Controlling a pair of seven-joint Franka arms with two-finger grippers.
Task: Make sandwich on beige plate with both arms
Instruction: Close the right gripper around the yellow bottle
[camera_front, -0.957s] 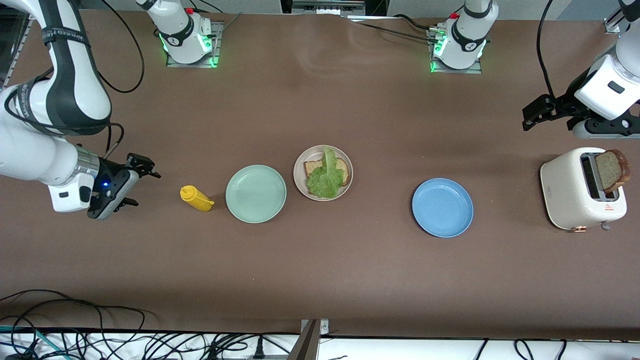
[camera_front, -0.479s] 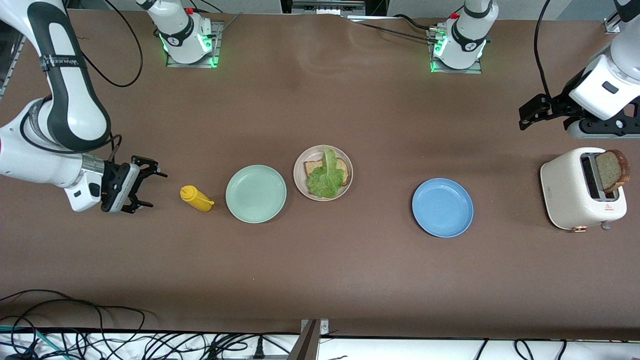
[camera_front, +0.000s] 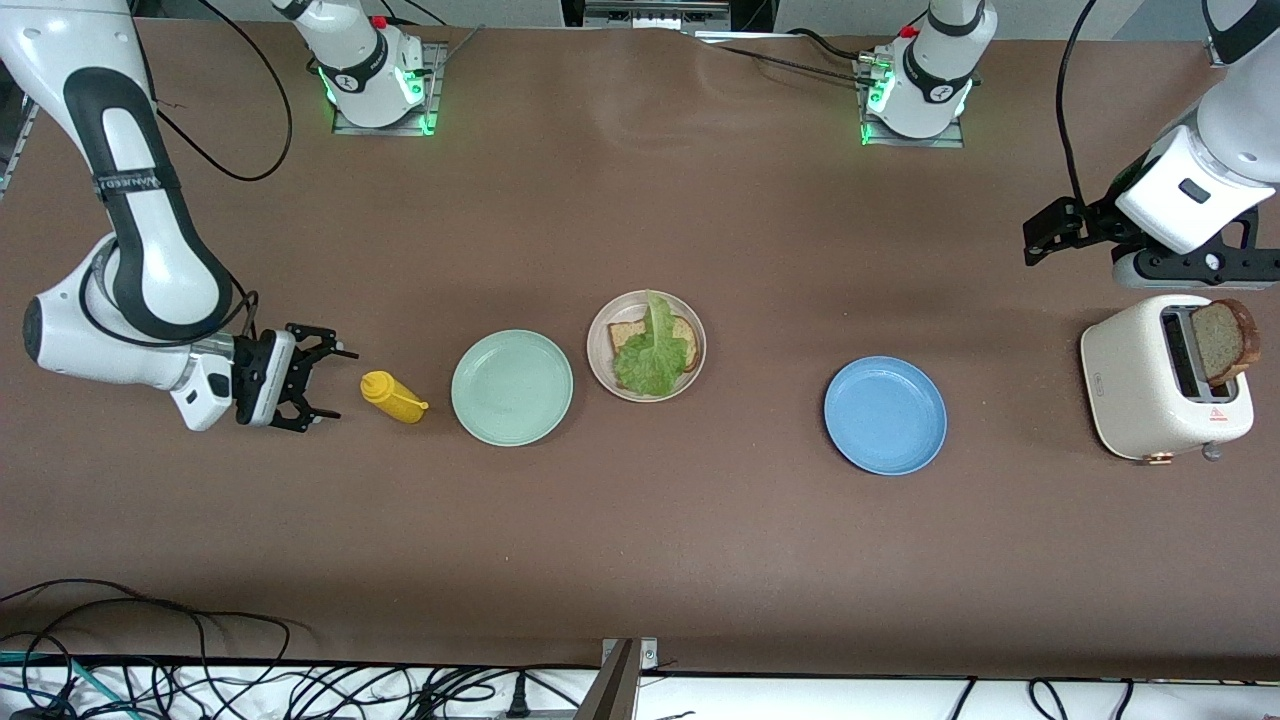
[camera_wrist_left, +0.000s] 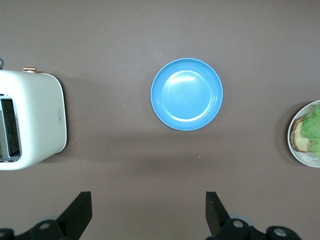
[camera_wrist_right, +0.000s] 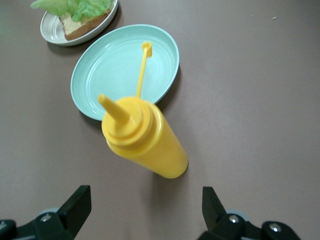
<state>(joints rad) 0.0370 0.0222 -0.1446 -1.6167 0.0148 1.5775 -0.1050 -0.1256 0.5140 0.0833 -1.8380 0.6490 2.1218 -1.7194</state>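
The beige plate (camera_front: 598, 335) sits mid-table with one brown bread slice (camera_front: 622, 335) on it and a green lettuce leaf (camera_front: 652, 355) on top. A second bread slice (camera_front: 1222, 340) sticks up out of the white toaster (camera_front: 1140, 390) at the left arm's end. My right gripper (camera_front: 335, 388) is open and empty, low over the table just beside the yellow squeeze bottle (camera_front: 392, 397); the bottle fills the right wrist view (camera_wrist_right: 145, 140) ahead of the gripper (camera_wrist_right: 146, 205). My left gripper (camera_front: 1040, 240) is open and empty, in the air beside the toaster; in the left wrist view (camera_wrist_left: 148, 210) it is over bare table.
A mint-green plate (camera_front: 512, 387) lies between the bottle and the beige plate. A blue plate (camera_front: 885, 415) lies between the beige plate and the toaster, and shows in the left wrist view (camera_wrist_left: 186, 94). Cables run along the table edge nearest the camera.
My right gripper has swung in toward the yellow bottle and turned to face it. My left gripper has drifted slightly away from the toaster. Plates, bread and lettuce have not moved.
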